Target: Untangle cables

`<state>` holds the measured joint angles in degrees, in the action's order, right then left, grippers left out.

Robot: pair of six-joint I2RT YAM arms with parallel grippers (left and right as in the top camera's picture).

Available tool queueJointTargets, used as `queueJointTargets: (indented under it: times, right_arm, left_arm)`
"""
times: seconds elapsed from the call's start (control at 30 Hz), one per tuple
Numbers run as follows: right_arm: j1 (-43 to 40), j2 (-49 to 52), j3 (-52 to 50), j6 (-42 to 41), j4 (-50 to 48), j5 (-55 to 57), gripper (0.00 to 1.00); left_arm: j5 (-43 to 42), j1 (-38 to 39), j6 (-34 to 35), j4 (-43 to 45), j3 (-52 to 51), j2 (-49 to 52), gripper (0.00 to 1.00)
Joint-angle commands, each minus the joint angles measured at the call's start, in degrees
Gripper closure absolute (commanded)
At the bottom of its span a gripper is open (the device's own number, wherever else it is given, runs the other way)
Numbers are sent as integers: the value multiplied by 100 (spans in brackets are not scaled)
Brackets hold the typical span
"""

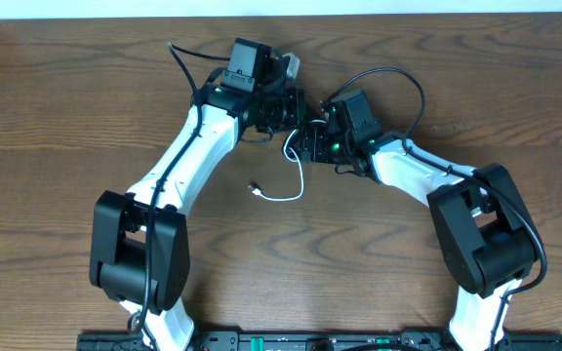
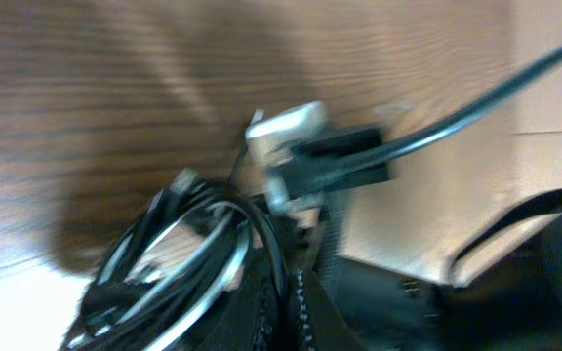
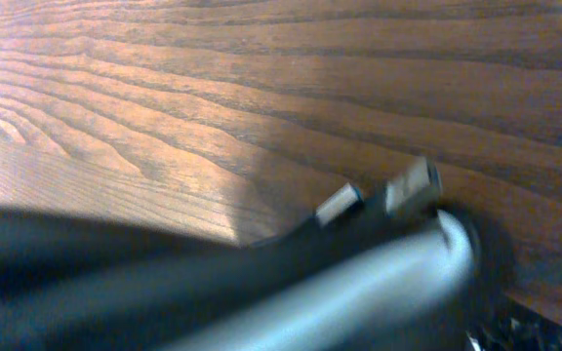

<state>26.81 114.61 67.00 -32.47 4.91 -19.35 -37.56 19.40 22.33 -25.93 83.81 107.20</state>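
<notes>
Left hand [image 1: 299,115] and right hand [image 1: 310,144] close together above tabletop [image 1: 66,117]; left shut, grip of right impossible to tell. Cables [image 2: 174,258] bunched between, white cord [image 1: 301,180] trailing onto tabletop, plug end [image 1: 255,188] lying free.

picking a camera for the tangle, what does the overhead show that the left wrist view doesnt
Only overhead: the left end effector and right end effector close together mid-table, and the white cable trailing loose toward the near edge, ending in a small plug. Only left wrist: a blurred close-up of looped black cable beside a white connector and a black connector. Both: the wooden table. Neither shows whether the right end effector is shut.
</notes>
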Motion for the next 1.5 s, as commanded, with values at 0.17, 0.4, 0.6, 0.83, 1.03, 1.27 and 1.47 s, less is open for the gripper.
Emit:
queueJointTargets:
  times: [0.17,0.4,0.6,0.83,1.03,1.27,1.47]
  right_arm:
    - [-4,85,-37,-313,74,323,21]
    - [-85,85,-37,-396,125,402,22]
    - [-98,232,-37,-664,164,398,24]
    - [-240,352,-37,-719,92,76,25]
    - [-238,352,-37,-717,105,68,25]
    - [-245,345,-35,-708,107,-4,32]
    - [-247,81,-24,-197,271,-87,48]
  left_arm:
    - [-986,-37,680,533,33,26,92]
    - [-2374,-483,1794,2022,33,26,93]
    - [-3167,-782,2804,3606,33,26,92]
    - [-3534,-999,4323,5989,33,24,93]
    - [-3508,-1377,4994,7451,33,24,92]
    - [-3539,-1580,3740,5595,31,24,93]
    - [-1969,-1567,1139,1659,31,24,93]
